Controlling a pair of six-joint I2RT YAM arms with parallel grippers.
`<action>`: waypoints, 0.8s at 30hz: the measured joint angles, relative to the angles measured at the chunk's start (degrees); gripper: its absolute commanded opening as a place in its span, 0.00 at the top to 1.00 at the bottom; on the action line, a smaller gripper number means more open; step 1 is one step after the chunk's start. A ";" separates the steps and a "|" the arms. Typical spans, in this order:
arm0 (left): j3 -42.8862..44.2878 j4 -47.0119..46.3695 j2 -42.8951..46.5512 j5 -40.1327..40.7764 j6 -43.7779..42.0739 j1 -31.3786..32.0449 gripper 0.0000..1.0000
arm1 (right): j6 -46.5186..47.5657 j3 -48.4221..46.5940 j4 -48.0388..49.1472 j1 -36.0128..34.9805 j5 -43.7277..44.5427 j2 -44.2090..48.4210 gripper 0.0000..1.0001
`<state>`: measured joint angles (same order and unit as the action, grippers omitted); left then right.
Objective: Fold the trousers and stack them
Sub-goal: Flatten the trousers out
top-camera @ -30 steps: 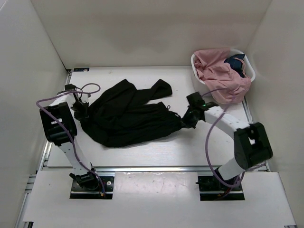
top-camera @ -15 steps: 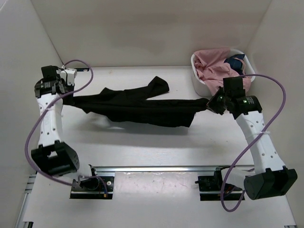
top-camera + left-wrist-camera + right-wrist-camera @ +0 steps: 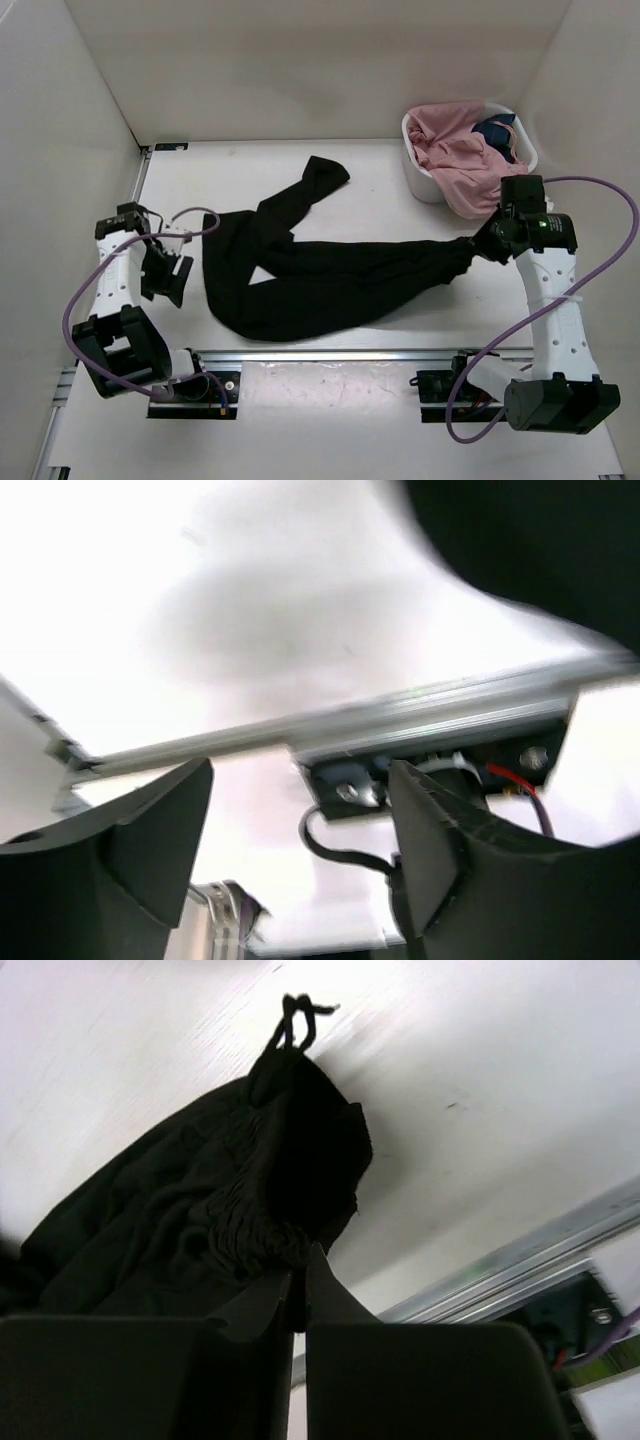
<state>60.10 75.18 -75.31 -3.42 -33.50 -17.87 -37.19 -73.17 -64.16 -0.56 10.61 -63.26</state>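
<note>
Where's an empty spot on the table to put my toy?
Bare table: the back strip left of the basket, and the patch between trousers and basket. The middle is crowded by the trousers.

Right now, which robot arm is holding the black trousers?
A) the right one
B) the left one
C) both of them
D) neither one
A: the right fingers are pinched shut on a bunched end of the black trousers, while the left fingers are spread open with nothing between them.
</note>
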 measured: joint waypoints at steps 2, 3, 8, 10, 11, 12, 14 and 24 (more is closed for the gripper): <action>3.67 -0.90 -0.24 -0.22 0.09 -0.33 0.14 | 1.22 0.98 -0.20 2.25 1.49 0.72 1.00; 5.99 -1.36 -0.92 -0.63 0.37 -0.26 0.14 | 1.81 2.27 -0.13 3.28 2.01 1.44 1.00; 15.50 -6.21 -11.02 -5.70 4.55 1.77 0.11 | 3.04 9.79 0.39 4.20 1.16 2.86 1.00; 17.70 -8.85 -16.98 -7.02 7.13 3.52 0.08 | 3.13 12.04 1.11 4.20 0.31 2.86 1.00; 18.58 -9.97 -19.61 -7.72 8.33 4.42 0.07 | 3.13 12.61 1.33 4.20 -0.07 2.86 1.00; 19.39 -11.21 -22.29 -8.26 9.53 5.40 0.06 | 3.13 13.00 1.60 4.20 -0.28 2.86 1.00; 21.88 -12.70 -27.98 -9.66 12.07 6.97 0.06 | 3.13 13.51 2.36 4.20 -0.72 2.95 1.00; 32.81 -21.00 -46.45 -12.11 19.50 11.58 0.11 | 3.21 17.03 4.42 4.20 -1.36 3.96 1.00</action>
<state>92.90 54.17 -121.75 -15.53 -14.00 -6.28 -33.98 -56.14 -59.75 3.64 9.26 -59.31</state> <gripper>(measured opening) 0.950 0.020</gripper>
